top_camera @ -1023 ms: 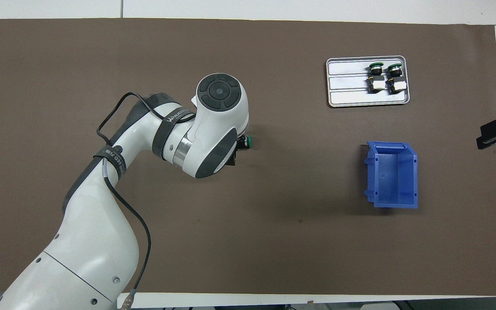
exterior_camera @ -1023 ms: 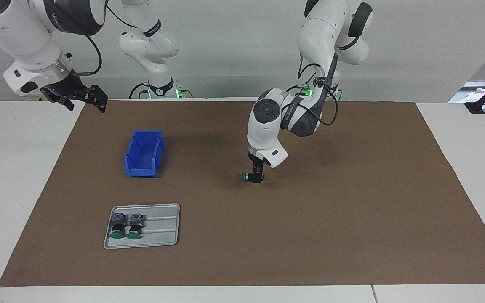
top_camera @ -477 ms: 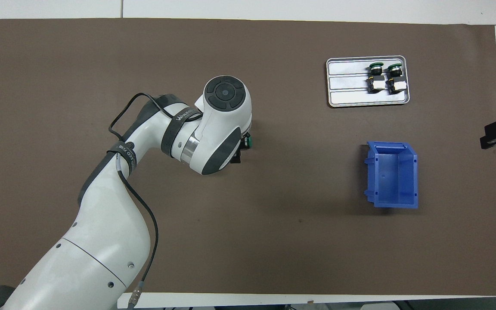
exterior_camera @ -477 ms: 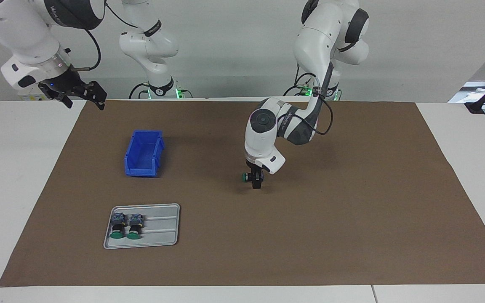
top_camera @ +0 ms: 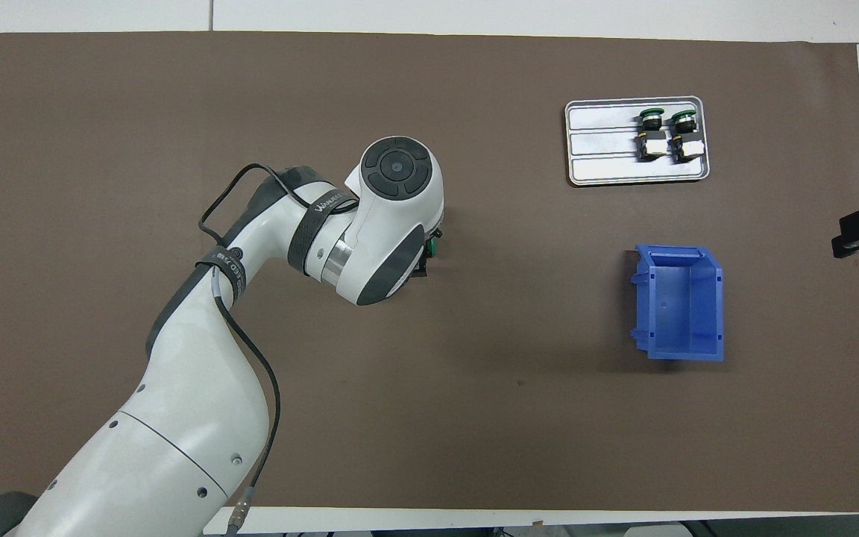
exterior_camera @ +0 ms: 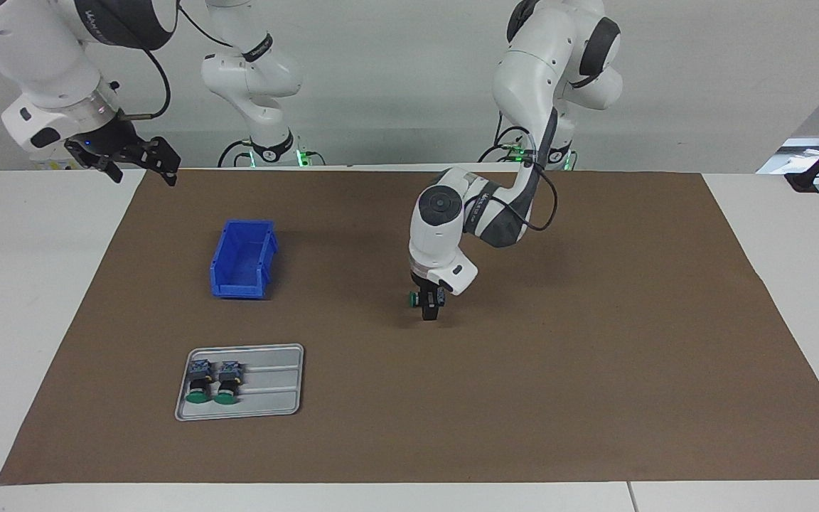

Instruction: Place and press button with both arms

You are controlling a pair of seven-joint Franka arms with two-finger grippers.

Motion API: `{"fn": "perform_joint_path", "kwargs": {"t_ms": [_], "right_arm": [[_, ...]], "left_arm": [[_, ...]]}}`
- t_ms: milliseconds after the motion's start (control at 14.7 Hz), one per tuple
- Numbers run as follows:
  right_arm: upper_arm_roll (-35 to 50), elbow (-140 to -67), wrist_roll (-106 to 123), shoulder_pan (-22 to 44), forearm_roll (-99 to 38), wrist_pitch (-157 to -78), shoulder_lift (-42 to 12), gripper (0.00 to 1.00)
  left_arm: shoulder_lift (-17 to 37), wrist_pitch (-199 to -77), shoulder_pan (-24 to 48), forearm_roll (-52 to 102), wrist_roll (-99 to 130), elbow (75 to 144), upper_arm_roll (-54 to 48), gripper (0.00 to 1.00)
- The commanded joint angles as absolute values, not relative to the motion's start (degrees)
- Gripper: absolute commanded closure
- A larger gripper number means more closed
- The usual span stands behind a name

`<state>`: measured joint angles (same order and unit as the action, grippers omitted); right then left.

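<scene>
A button [exterior_camera: 414,297] with a green cap lies sideways at the middle of the brown mat, its cap toward the right arm's end of the table. My left gripper [exterior_camera: 429,304] points down right at it, tip low at the mat. From overhead the left wrist hides most of the left gripper [top_camera: 423,261], and only the button's green cap [top_camera: 434,246] peeks out. The button is not clamped yet. My right gripper [exterior_camera: 141,162] waits raised over the middle of the mat's edge at its own end, open and holding nothing.
A grey metal tray [exterior_camera: 274,391] holds two more green-capped buttons [exterior_camera: 200,384] at the right arm's end, farther from the robots. An empty blue bin [exterior_camera: 242,257] stands between that tray and the robots. The brown mat [exterior_camera: 594,355] covers most of the white table.
The left arm's wrist swung a little toward the right arm's end and stands more upright over the button, which stayed nearly in place. The right gripper rose slightly, then held still.
</scene>
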<state>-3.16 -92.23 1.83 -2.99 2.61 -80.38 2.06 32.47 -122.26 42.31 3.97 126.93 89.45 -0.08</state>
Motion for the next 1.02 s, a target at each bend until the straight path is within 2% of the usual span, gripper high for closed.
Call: {"fn": "perform_joint_path", "kwargs": {"t_ms": [0,409,477,682,886,955], "right_arm": [[-3.08,-92.81,3.08,-3.25,2.90,-80.33,2.81,0.01],[-3.08,-92.81,3.08,-3.16,2.90,-80.33,2.81,0.01],[-3.08,-92.81,3.08,-3.16,2.90,-80.33,2.81,0.01],[-3.08,-92.81,3.08,-3.16,2.90,-80.33,2.81,0.01],[-3.08,-92.81,3.08,-3.16,2.90,-80.33,2.81,0.01],[-3.08,-92.81,3.08,-3.16,2.90,-80.33,2.81,0.01]], "left_arm": [[33.31,-124.36,43.33,4.40,127.79,88.94,0.70,0.14],[33.31,-124.45,43.24,4.39,127.62,89.83,0.62,0.14],[33.31,-124.89,43.42,4.13,127.70,90.17,0.62,0.19],[33.31,-124.80,43.51,4.13,127.62,90.44,0.62,0.47],[33.31,-124.72,43.94,4.22,127.62,90.44,0.53,0.61],[33.31,-124.80,44.12,4.22,127.53,90.53,0.61,0.69]]}}
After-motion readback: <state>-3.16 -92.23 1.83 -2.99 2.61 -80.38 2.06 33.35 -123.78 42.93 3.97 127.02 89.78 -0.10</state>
